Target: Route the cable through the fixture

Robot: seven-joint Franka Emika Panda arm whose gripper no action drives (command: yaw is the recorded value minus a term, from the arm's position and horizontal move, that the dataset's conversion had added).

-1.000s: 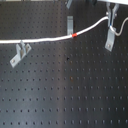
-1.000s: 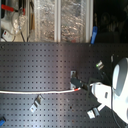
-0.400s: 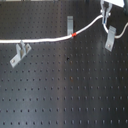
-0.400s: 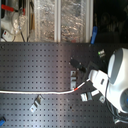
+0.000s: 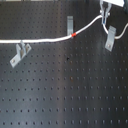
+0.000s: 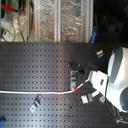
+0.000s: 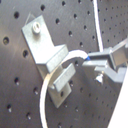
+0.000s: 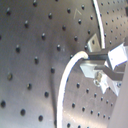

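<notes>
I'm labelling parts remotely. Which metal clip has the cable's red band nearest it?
On the black perforated board, follow the white cable to its red band. The clip stands just behind the band, in the middle of three; the other two stand well off to either side.

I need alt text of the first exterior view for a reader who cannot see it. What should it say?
A long thin white cable with a short red band runs across a black perforated board, rising toward the robot's claw at the first exterior view's upper right. Three grey metal clips stand near it: left, middle, right.
</notes>
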